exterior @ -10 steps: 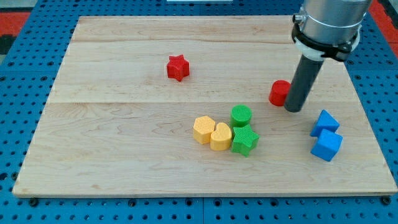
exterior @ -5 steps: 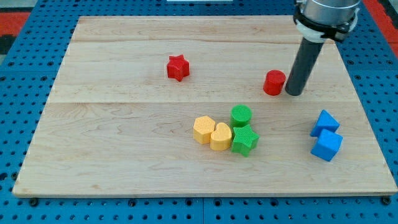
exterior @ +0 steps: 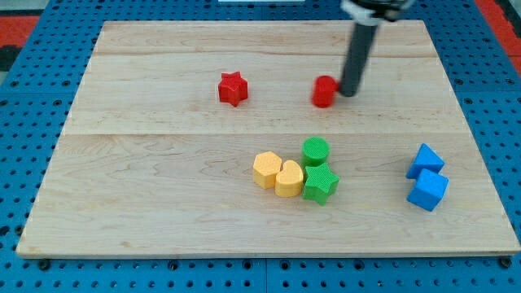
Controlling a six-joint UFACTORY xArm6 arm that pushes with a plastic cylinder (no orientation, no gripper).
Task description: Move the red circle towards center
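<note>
The red circle (exterior: 325,91) is a small red cylinder standing on the wooden board (exterior: 163,179), above and slightly right of the board's middle. My tip (exterior: 349,93) is at its right side, touching or nearly touching it. The dark rod rises from there to the view's top edge. The red star (exterior: 233,88) lies to the left of the red circle, well apart from it.
A cluster sits below the red circle: a green circle (exterior: 316,151), a green star (exterior: 320,183), a yellow heart (exterior: 288,179) and another yellow block (exterior: 265,169). Two blue blocks (exterior: 426,159) (exterior: 427,190) lie at the view's right.
My tip has moved up and to the left, and the red circle has slid with it, up and left towards the red star. The other blocks have not moved.
</note>
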